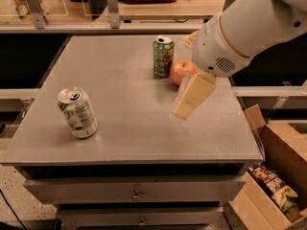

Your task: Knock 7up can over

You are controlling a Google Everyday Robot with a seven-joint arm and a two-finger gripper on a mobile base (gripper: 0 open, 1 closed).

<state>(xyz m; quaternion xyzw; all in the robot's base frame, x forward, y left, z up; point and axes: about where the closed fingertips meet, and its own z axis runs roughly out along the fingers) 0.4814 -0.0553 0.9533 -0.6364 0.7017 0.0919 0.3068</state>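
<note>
The 7up can, pale silver-white with green markings and a silver pull-tab top, stands upright near the front left of the grey table. My gripper hangs over the right middle of the table on a large white arm. It is well to the right of the 7up can and apart from it. It sits just in front of the red apple.
A darker green can stands upright at the back middle of the table, with the apple touching or almost touching its right side. An open cardboard box with snack bags sits on the floor at the right. Drawers run under the table's front edge.
</note>
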